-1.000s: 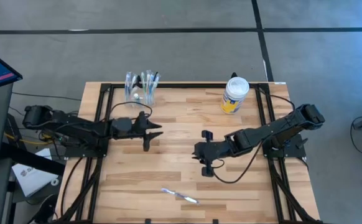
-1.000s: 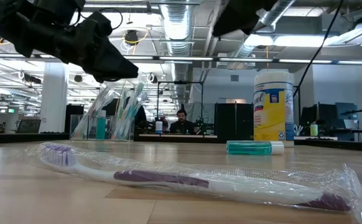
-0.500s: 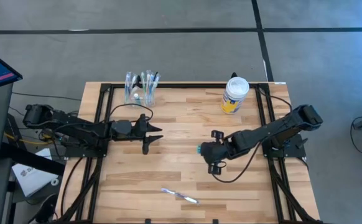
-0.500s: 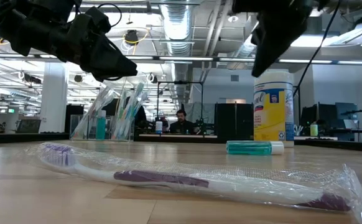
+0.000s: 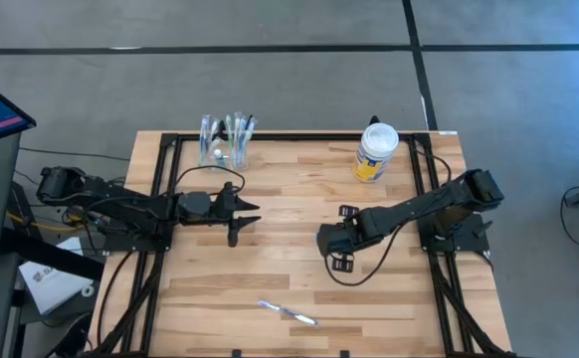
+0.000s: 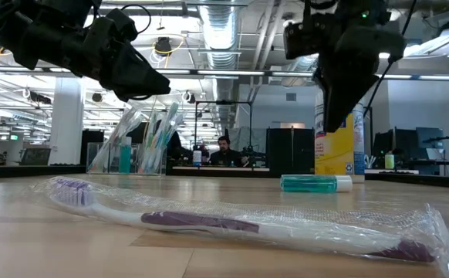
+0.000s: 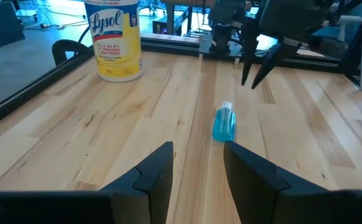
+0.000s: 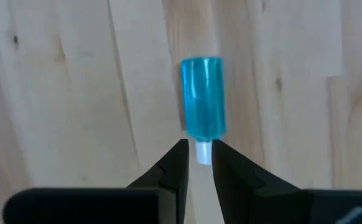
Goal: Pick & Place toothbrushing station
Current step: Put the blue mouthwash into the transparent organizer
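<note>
Right end effector (image 8: 198,163) poised straight above teal-blue tube (image 8: 202,98), fingers narrowly parted astride its white cap, lined up for a pinch. Tube flat on tabletop (image 5: 270,288), well apart from clear cup (image 5: 226,147). Left end effector (image 7: 196,167) spread, waiting near cup.

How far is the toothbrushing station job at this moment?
Done: several brushes stand in the cup. In hand: the right gripper hangs directly above the blue bottle, jaws nearly closed over its cap end, bottle still lying on the table. Left: that bottle and the wrapped toothbrush near the front edge. The left gripper waits mid-table.
</note>
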Action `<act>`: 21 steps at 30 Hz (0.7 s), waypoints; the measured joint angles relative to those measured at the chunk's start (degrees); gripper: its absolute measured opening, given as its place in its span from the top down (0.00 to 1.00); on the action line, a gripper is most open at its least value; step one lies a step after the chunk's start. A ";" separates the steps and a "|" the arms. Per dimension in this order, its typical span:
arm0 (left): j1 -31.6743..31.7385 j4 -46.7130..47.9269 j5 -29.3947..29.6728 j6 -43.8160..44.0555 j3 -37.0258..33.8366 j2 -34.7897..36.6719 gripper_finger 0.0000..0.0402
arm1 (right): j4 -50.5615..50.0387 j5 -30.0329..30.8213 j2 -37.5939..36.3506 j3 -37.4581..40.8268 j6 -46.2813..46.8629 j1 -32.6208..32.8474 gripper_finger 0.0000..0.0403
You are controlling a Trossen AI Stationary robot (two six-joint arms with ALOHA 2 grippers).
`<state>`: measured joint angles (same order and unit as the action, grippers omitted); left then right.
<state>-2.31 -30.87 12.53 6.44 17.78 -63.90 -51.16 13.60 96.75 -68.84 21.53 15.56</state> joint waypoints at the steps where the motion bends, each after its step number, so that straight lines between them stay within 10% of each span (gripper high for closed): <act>1: 0.00 -0.01 0.00 0.00 0.00 0.00 0.66 | 0.41 -0.99 -0.07 0.52 0.05 -0.27 0.85; 21: -0.61 0.02 0.00 -0.13 0.00 0.00 0.66 | 10.04 -8.17 -0.15 12.24 -0.52 -5.24 0.85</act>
<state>-2.92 -30.85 12.53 6.31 17.78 -63.90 -41.12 5.43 96.60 -56.60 21.01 10.32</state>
